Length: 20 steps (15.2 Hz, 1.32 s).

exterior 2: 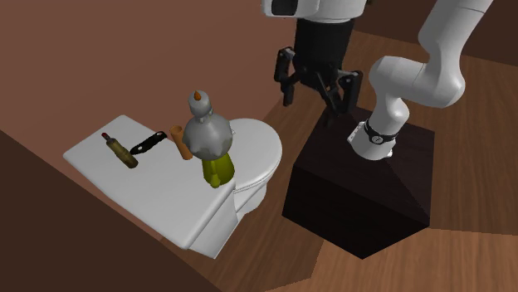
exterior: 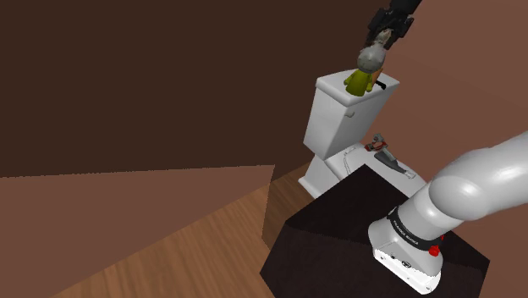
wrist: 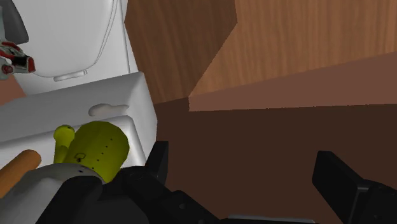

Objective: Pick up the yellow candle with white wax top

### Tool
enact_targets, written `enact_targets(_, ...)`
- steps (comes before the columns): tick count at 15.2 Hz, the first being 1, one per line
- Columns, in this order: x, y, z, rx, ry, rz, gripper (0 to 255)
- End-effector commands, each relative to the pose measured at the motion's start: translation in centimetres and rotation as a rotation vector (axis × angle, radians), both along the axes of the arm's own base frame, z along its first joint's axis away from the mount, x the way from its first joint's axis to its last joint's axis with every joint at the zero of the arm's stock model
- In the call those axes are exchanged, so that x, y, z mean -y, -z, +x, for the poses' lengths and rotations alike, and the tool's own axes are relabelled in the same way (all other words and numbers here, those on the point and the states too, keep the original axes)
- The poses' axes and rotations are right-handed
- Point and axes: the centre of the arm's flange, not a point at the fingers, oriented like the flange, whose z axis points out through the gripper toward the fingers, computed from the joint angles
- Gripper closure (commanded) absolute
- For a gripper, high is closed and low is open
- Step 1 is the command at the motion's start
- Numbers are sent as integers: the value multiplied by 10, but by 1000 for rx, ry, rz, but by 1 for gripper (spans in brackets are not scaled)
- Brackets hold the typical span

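The candle (exterior 2: 217, 169) has a yellow-green body and a rounded grey-white top, and it stands upright on the white toilet tank lid (exterior 2: 149, 195). In the shoulder view the candle (exterior: 360, 81) sits at the tank's top edge, just under my black gripper (exterior: 391, 24). The second exterior view shows my gripper (exterior 2: 318, 90) open, hanging in the air above and to the right of the candle, nothing between its fingers. In the wrist view the candle (wrist: 102, 149) lies outside the gap of my gripper (wrist: 248, 172), close beside one finger (wrist: 159, 162).
A brown bottle (exterior 2: 119, 150), a black tool (exterior 2: 148, 143) and an orange-brown stick (exterior 2: 181, 141) lie on the tank lid by the candle. A red and grey object (exterior: 382, 149) rests on the toilet seat (exterior 2: 259, 149). The dark stand (exterior 2: 357, 191) sits beside the toilet.
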Motion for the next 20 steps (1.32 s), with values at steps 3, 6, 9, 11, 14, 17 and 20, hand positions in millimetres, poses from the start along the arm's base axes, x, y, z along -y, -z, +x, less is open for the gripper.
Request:
enact_targets(3, 47, -10, 20, 27, 46, -5, 0)
enact_targets(6, 82, -16, 32, 47, 80, -9, 0)
enact_targets(9, 118, -23, 42, 67, 114, -12, 0)
enact_targets(11, 141, -28, 48, 81, 136, -14, 0)
enact_targets(14, 177, -35, 56, 101, 170, -17, 0)
enact_targets(17, 187, -27, 58, 106, 180, -18, 0)
enact_targets(20, 187, -11, 58, 106, 180, -18, 0)
